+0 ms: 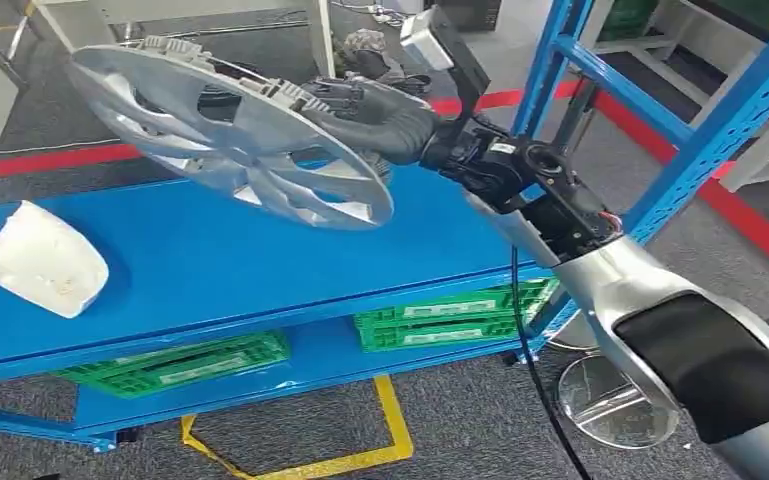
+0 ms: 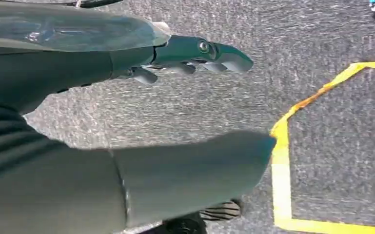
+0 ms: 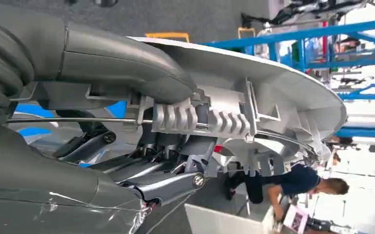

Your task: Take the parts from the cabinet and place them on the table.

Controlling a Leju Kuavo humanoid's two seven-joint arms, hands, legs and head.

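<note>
Hubcap (image 1: pixel 230 130) first: the big silver wheel cover is up in the air, tilted, over the far side of the blue shelf (image 1: pixel 220 265). The right hand (image 1: pixel 375 115) holds it near its rim, at about three o'clock on the cover as the head view shows it. In the right wrist view the thumb (image 3: pixel 122 61) lies against the clips on the back of the cover and the dark fingers (image 3: pixel 161 183) press on the ribbed back, so the clips are squeezed between them. It looks like a firm hold.

The left hand (image 2: pixel 195 53) hangs down over the grey floor, near a yellow tape line (image 2: pixel 285 165). It holds nothing, and its fingers are loosely together and slightly curled.

A white part (image 1: pixel 45 260) lies on the blue shelf at about nine o'clock in the head view. It may be a mirror cover, but it is hard to be sure from here. Green crates (image 1: pixel 450 315) sit on the lower shelf. A person (image 3: pixel 292 183) bends down far off in the right wrist view.

How far along is the job? My guess is that it is in the middle. One part is lifted and is in the hand, but it is not yet on any worktop. The white part is not touched by either hand, so it is left to fetch too. I cannot see the worktop where the parts should go.
</note>
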